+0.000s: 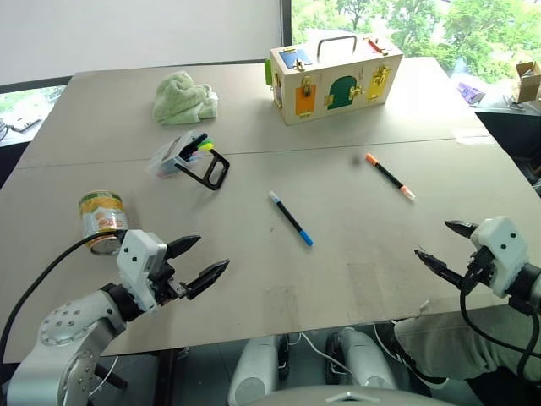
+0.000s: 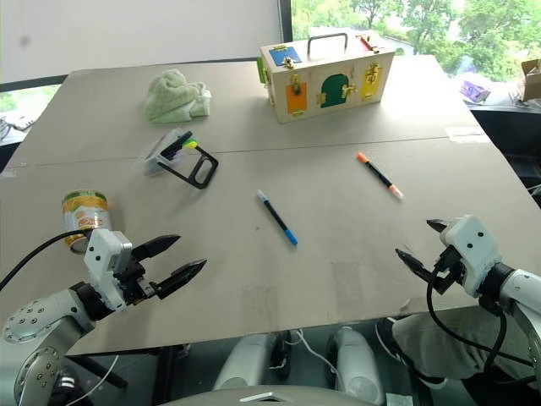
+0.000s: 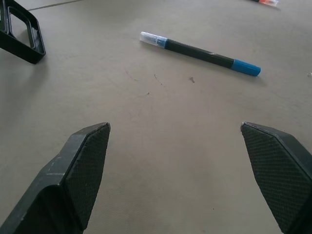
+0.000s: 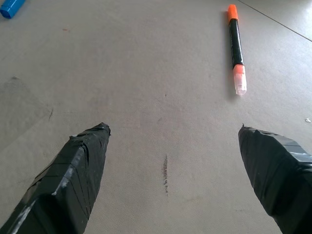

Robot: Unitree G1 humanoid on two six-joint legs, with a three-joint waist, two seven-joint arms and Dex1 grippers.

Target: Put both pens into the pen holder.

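— Nearest the robot, at the front edge of the desk (image 1: 355, 279), what do you see?

— Both claws, above the desktop. The left claw (image 1: 199, 260) has its two black fingers spread wide with nothing between them; the right claw (image 1: 444, 246) is spread just as wide and empty too.

— And just past them?

— A yellow-green labelled tin can (image 1: 101, 222) stands behind the left claw. Toward the middle lies the blue-ended pen (image 1: 291, 218), flat on the desk, well apart from both claws. The orange-ended pen (image 1: 390, 176) lies flat farther back and to the right, nearer the right claw's side.

— Where is the pen holder?

— The pen holder (image 1: 179, 154) sits on the left half, beyond the can, tipped on its side with its black loop frame toward the blue pen; a few coloured things poke from it. Both pens lie outside it.

— Farthest back?

— A crumpled green cloth (image 1: 183, 96) on the left and a wooden box with coloured doors (image 1: 335, 79) on the right.
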